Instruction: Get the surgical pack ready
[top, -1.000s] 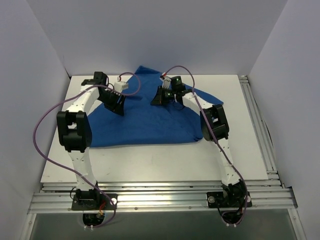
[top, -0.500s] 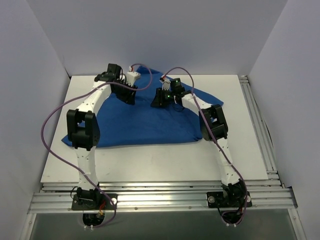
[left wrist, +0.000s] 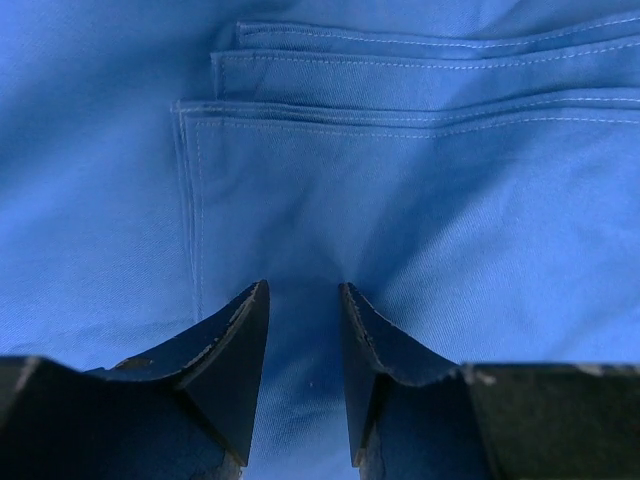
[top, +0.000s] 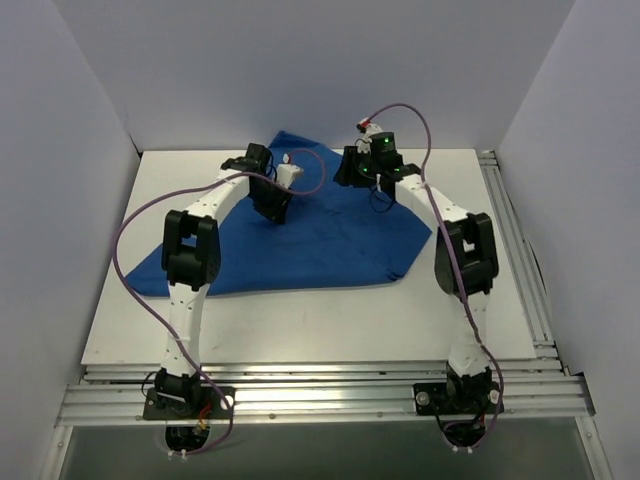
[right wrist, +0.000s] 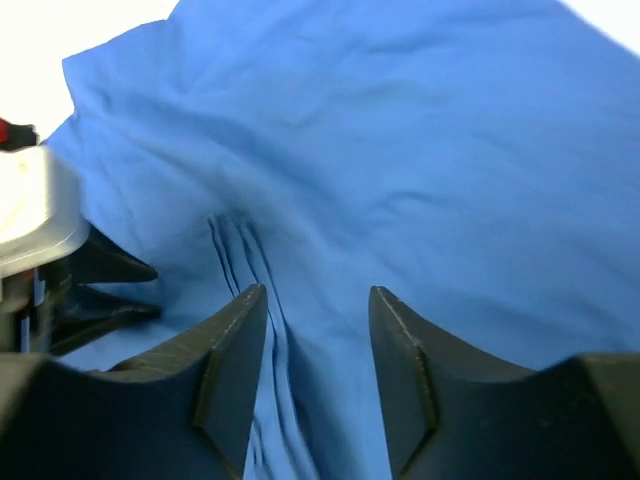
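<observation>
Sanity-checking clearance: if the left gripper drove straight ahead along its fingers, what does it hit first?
The blue drape: the left gripper, open, points at cloth right beyond its tips, with the stacked folded hems farther on. Depth is unclear; it may already touch.

A lab robot cell: plain white walls (top: 300,60), aluminium-rail frame (top: 320,397), white table (top: 300,330).

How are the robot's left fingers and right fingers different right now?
The left gripper has its fingers about as far apart as the right gripper. The left gripper sits close over the folded, stitched edges of the blue cloth. The right gripper is nearer the cloth's back edge, looking across at those folds. Both have black fingers, both are open, and both are above the cloth, holding nothing.
</observation>
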Action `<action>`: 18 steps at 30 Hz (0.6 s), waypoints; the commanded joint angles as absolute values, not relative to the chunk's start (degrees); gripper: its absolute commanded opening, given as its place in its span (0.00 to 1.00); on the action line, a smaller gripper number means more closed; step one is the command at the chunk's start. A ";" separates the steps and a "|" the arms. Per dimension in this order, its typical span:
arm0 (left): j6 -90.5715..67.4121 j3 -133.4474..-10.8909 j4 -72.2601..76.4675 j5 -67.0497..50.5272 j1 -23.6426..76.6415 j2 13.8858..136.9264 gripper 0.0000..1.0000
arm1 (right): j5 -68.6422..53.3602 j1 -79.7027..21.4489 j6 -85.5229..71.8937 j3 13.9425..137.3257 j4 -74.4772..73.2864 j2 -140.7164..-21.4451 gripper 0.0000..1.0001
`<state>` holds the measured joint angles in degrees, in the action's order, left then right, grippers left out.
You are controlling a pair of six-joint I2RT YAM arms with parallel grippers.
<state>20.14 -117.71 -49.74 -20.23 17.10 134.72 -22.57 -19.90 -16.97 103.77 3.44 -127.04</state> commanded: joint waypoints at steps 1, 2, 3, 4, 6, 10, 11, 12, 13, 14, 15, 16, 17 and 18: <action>20.56 -118.39 -51.77 -20.48 16.61 134.13 0.43 | -12.51 -20.91 -16.87 96.18 1.85 -114.63 0.40; 20.65 -116.74 -51.25 -20.74 16.70 133.77 0.43 | -11.00 -21.53 -16.87 90.67 1.76 -112.43 0.38; 20.83 -115.85 -50.98 -20.66 16.79 133.42 0.43 | -9.42 -23.01 -16.87 87.83 1.76 -108.41 0.36; 21.27 -115.06 -50.72 -20.57 16.87 132.81 0.43 | -7.49 -23.72 -16.96 85.11 1.93 -106.63 0.34; 21.53 -113.48 -50.54 -20.39 16.96 132.28 0.43 | -6.68 -25.22 -17.84 77.74 2.72 -101.81 0.22; 22.32 -110.75 -50.10 -20.92 17.58 129.74 0.43 | -9.04 -28.56 -22.58 67.16 7.02 -96.16 0.05; 22.41 -110.22 -49.66 -21.27 17.67 129.12 0.43 | -9.66 -28.91 -24.24 65.84 7.29 -95.46 0.02; 22.67 -109.52 -49.40 -21.53 17.84 128.33 0.43 | -9.67 -29.26 -24.95 64.61 7.64 -94.41 0.01; 23.20 -108.21 -49.05 -21.79 17.93 126.93 0.44 | -9.67 -29.62 -25.66 61.99 8.26 -93.96 0.00; 23.46 -107.50 -48.26 -21.80 18.36 126.39 0.44 | -9.67 -30.32 -26.71 60.66 9.57 -93.61 0.00; 23.90 -106.71 -47.90 -21.54 18.63 125.69 0.44 | -9.93 -30.50 -27.24 59.34 9.84 -93.43 0.00; 24.43 -105.66 -47.73 -21.19 18.81 124.99 0.44 | -9.76 -30.67 -27.86 57.06 10.19 -93.43 0.00; 24.61 -105.30 -47.55 -20.92 19.33 124.81 0.44 | -9.58 -30.76 -28.38 55.91 10.98 -93.43 0.00; 24.78 -104.94 -47.55 -20.66 19.51 124.72 0.44 | -9.49 -30.76 -29.17 54.77 11.51 -93.43 0.00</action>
<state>22.85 -106.30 -47.05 -20.01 17.93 128.66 -10.50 -30.55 -25.61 57.28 7.99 -96.01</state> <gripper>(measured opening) 0.439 0.002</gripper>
